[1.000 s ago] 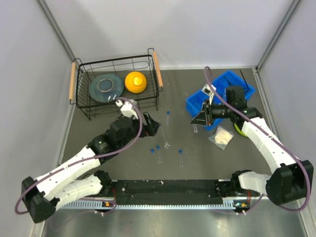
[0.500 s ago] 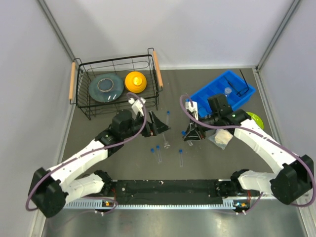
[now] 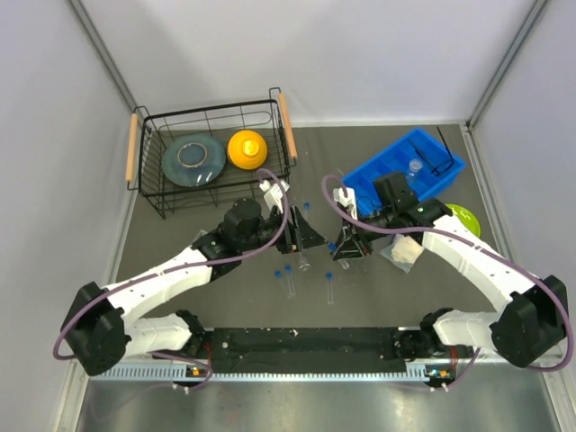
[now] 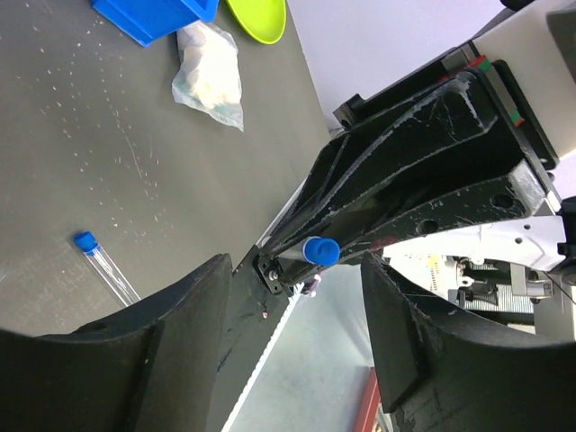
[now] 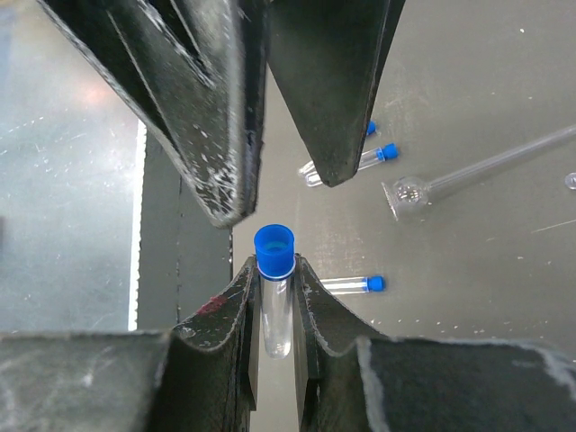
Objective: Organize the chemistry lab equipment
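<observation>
Since a second ago both arms have swung in over the middle of the table. Your left hand has left the near side of the wire basket, and your right hand has come away from the blue bin.

Finding one: the held test tube is clamped between the right hand's fingers, which are closed on its glass just below the blue cap. It hangs clear of the table, between the two hands.

Finding two: your left hand faces that cap tip to tip. Its fingers stand apart, one to either side of the cap, and neither touches it in the wrist views.

Finding three: the loose test tubes lie flat on the table toward the near edge, below the hands. Another tube lies on the far side of the left hand. A long-stemmed glass piece lies among them.

Finding four: a small clear vial sits in the blue bin, toward the far right corner.

Surroundings: a crumpled plastic bag lies just near-side of the bin. A lime-green plate lies by the right edge. The basket, at the far left corner, holds a grey plate and a yellow dome.
</observation>
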`<control>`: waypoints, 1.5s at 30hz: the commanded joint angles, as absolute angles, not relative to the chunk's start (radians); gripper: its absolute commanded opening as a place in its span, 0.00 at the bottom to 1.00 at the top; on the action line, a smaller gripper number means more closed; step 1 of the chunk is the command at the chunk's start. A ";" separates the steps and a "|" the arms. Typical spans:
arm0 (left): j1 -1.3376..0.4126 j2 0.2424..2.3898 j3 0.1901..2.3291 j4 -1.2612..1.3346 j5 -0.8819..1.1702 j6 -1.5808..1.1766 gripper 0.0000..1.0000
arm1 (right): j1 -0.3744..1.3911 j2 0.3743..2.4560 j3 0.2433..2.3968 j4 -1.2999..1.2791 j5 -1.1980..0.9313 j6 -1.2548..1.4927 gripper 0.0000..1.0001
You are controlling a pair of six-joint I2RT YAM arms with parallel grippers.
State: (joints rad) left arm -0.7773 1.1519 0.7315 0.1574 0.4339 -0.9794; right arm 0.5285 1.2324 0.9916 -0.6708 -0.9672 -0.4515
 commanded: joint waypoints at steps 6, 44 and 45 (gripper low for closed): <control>-0.804 1.196 0.802 0.196 0.425 -1.003 0.62 | 0.540 1.235 1.034 -0.660 -1.003 -0.479 0.09; -0.877 1.275 0.930 -0.037 0.374 -0.868 0.12 | 0.552 1.253 1.035 -0.655 -0.969 -0.477 0.09; -0.877 1.273 0.930 -0.040 0.373 -0.868 0.11 | 0.554 1.253 1.035 -0.655 -0.968 -0.476 0.09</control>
State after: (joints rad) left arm -0.8661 1.2667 0.8951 -0.0380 0.3725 -0.8864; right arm 0.5343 1.2514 0.9916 -0.6960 -0.9379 -0.4534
